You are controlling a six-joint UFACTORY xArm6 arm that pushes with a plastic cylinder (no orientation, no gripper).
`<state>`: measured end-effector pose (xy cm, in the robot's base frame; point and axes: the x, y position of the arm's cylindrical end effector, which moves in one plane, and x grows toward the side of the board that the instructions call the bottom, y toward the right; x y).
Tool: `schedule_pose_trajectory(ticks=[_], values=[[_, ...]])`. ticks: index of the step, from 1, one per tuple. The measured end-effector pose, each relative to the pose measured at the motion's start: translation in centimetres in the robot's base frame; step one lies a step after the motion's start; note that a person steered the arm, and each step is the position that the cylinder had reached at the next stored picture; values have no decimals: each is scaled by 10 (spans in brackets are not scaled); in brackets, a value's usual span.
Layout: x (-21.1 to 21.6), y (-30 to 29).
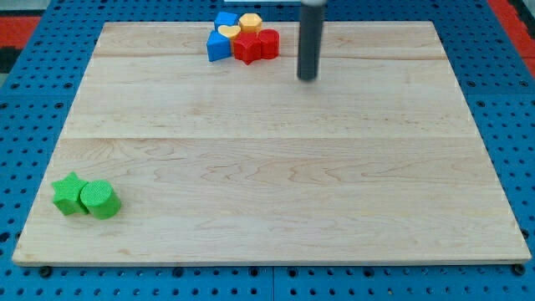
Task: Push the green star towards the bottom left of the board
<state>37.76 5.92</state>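
Observation:
The green star (pixel 68 194) lies near the bottom left corner of the wooden board (pixel 276 159). A green cylinder (pixel 100 200) touches its right side. My tip (pixel 308 78) is at the view's top, right of centre, far from both green blocks. The rod stands upright and touches no block.
A tight cluster sits at the top edge, left of my tip: a blue block (pixel 225 18), a blue triangle-like block (pixel 217 47), a yellow heart (pixel 228 33), a yellow hexagon (pixel 251 22), a red star (pixel 246 47) and a red cylinder (pixel 268 43). Blue pegboard (pixel 33 100) surrounds the board.

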Motion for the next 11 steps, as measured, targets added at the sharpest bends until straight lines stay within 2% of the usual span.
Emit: schedule_pose_trajectory(ticks=[1, 3, 5, 6, 8, 9, 11], values=[[93, -49], [230, -176], [240, -313], [228, -362], [171, -363], [192, -318], [181, -271]])
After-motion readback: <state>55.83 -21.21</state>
